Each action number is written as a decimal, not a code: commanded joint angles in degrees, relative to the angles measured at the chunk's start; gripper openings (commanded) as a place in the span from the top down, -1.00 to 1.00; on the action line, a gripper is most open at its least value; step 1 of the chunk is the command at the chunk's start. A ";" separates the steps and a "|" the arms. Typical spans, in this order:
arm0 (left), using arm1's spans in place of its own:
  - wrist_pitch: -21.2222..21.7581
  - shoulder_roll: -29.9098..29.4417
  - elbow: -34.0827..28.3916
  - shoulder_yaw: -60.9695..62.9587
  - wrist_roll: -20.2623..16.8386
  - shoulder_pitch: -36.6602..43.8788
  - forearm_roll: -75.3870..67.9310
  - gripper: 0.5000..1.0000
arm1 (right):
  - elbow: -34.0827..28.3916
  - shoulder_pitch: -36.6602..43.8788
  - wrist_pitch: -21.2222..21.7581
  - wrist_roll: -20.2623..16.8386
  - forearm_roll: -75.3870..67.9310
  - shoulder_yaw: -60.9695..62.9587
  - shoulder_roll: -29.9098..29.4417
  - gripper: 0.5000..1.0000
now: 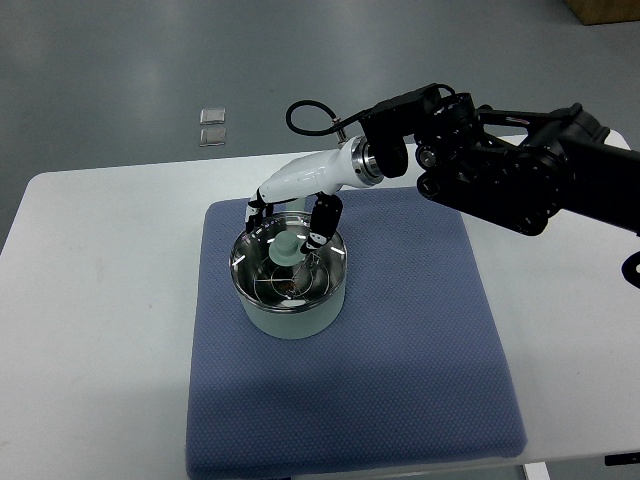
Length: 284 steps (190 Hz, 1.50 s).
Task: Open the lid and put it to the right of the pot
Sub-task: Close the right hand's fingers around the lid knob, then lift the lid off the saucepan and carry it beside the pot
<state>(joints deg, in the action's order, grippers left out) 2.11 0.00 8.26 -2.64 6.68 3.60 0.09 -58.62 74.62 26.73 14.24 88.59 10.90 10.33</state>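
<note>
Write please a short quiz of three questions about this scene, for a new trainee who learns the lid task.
1. True or false: the lid already lies on the mat, right of the pot.
2. Which robot hand is over the pot? A) left B) right
3. Fill in: the pot stands on a blue ____ on the white table.

Key
1. False. The lid is on the pot.
2. B. Its arm comes in from the picture's right edge, and its fingers reach down around the lid's knob; whether they grip it cannot be told.
3. mat
</note>
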 commanded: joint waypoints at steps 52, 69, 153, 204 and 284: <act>0.00 0.00 0.00 0.00 0.00 0.00 0.00 -1.00 | 0.17 -0.79 -0.19 0.00 0.00 0.00 -0.04 0.11; 0.00 0.00 0.00 0.00 0.00 0.00 0.00 -1.00 | 0.17 -0.79 -0.19 0.00 0.09 0.00 -0.04 0.27; 0.00 0.00 -0.09 0.00 0.00 0.00 0.00 -1.00 | 0.17 -0.70 -0.19 0.35 -0.09 0.00 -0.04 0.97; 0.00 0.00 -0.09 0.00 0.00 0.00 0.00 -1.00 | 0.17 -0.70 -0.19 1.32 -0.35 0.44 0.57 1.00; 0.00 0.00 -0.18 0.00 0.00 0.00 0.00 -1.00 | 0.17 -0.70 -0.10 2.11 -1.23 1.14 1.98 1.00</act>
<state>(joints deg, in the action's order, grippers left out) 2.11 0.00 8.14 -2.65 6.68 3.60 0.09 -58.45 73.90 26.56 16.31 87.64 11.93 11.96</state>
